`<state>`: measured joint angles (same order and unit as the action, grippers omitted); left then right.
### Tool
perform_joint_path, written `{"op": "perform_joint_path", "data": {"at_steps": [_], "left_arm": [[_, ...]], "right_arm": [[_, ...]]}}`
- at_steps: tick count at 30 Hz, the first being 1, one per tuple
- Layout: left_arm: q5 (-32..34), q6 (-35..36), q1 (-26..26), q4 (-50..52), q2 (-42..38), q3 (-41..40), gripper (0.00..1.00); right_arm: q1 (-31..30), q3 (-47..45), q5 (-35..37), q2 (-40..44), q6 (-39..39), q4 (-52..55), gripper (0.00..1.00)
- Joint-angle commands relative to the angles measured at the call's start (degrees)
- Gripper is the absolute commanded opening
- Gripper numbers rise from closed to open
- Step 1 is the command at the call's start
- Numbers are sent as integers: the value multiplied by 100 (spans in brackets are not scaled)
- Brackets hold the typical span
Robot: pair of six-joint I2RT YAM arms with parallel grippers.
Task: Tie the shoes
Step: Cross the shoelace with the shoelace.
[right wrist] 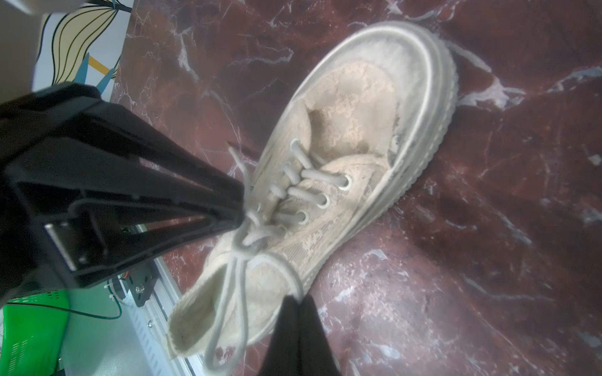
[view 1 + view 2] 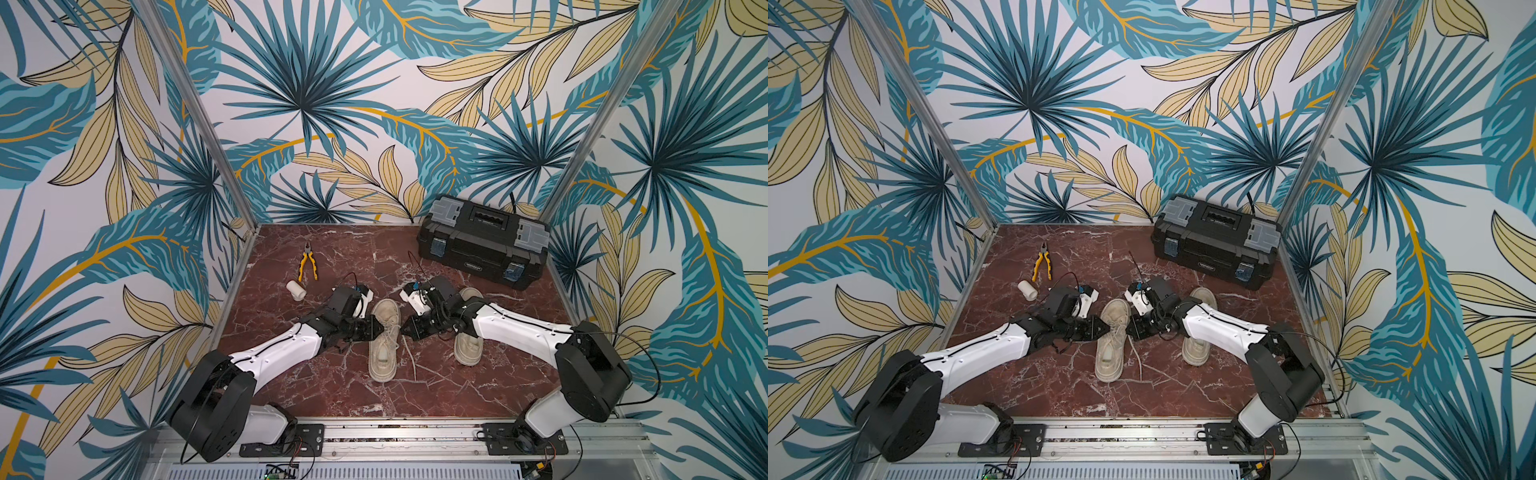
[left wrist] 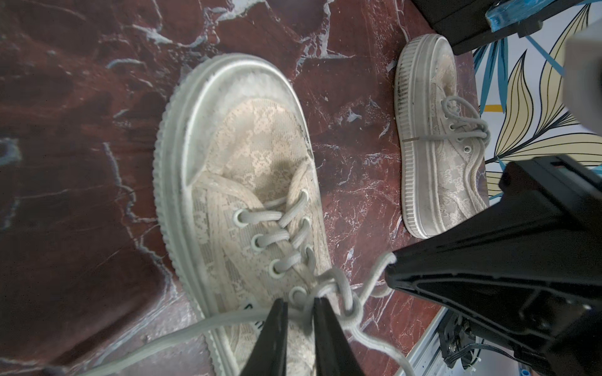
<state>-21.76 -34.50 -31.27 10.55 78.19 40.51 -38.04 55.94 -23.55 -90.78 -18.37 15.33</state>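
Observation:
One beige shoe (image 2: 382,357) (image 2: 1108,361) lies in the middle of the floor, seen close in both wrist views (image 3: 247,156) (image 1: 351,136). Its lace (image 3: 338,286) is crossed into a loose knot over the top eyelets. My left gripper (image 3: 300,304) (image 2: 380,328) comes from the left, jaws narrowed on a lace strand at the knot. From the right, my right gripper (image 1: 297,298) (image 2: 404,328) is shut on a loop of the same lace. The other shoe (image 2: 469,349) (image 3: 433,140) lies to the right, partly under my right arm.
A black toolbox (image 2: 484,245) stands at the back right. Yellow pliers (image 2: 308,262) and a white cylinder (image 2: 296,289) lie at the back left. A loose lace end (image 2: 411,357) trails on the floor between the shoes. Patterned walls close three sides.

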Motion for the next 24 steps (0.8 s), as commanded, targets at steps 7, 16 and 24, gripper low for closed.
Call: {"op": "perform_joint_path", "data": {"at_steps": [7,16,24], "left_arm": [[-223,21,31,-299,-28,-17,8],[-300,37,31,-341,-84,-8,1],[-264,39,25,-336,-68,-26,0]], "right_arm": [[-37,83,117,93,149,117,0],[-71,331,184,267,298,366,0],[-262,636,129,-108,374,435,0]]}}
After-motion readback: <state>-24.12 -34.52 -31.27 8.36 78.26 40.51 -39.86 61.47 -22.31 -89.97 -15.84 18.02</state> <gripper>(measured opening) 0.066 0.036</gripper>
